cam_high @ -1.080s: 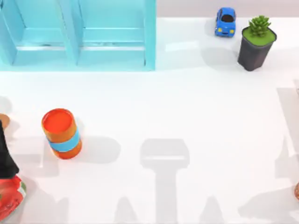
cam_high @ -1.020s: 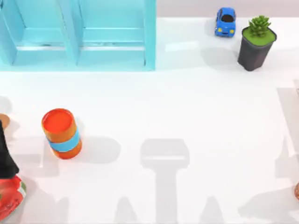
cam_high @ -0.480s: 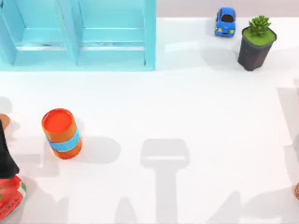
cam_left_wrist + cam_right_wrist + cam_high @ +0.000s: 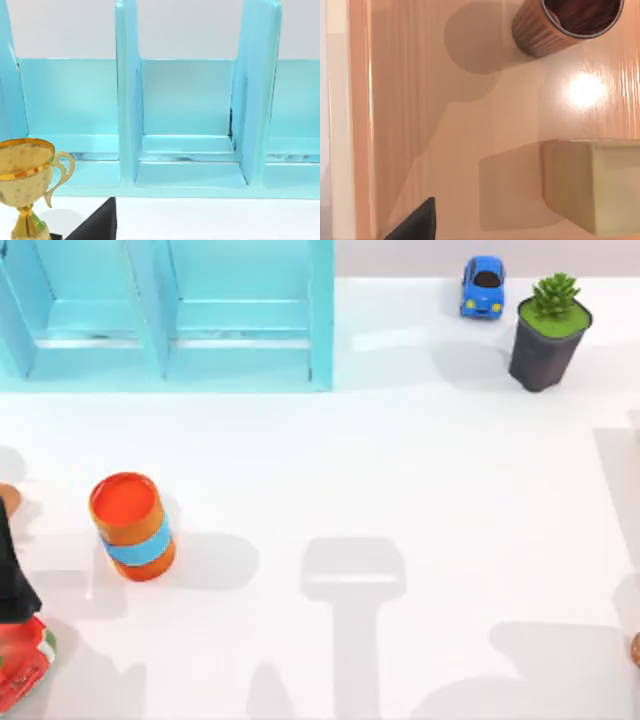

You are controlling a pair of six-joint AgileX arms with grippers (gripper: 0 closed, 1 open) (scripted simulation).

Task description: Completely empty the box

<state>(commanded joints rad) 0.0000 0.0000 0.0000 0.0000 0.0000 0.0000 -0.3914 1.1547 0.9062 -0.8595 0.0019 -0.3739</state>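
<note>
Hanging above the pale peach wooden box [image 4: 360, 125], the right pincer [image 4: 416, 223] looks straight down onto its floor; whether it is wide or narrow cannot be told. Inside the box a ribbed brown cup [image 4: 555, 27] stands upright against one end, and a cream rectangular block [image 4: 600, 185] sits well apart from it, both resting on the box floor.

The left pincer [image 4: 97, 225] faces the light blue open-fronted shelf unit [image 4: 240, 315], which stands at the table's far left; its spread cannot be told either. A gold two-handled trophy [image 4: 25, 175] stands just beside it.

On the white table [image 4: 420, 470], an orange barrel with a blue band [image 4: 131, 526] stands on the left half. A small blue toy car [image 4: 483, 286] and a green succulent in a dark pot [image 4: 548, 330] sit near each other at the far right.
</note>
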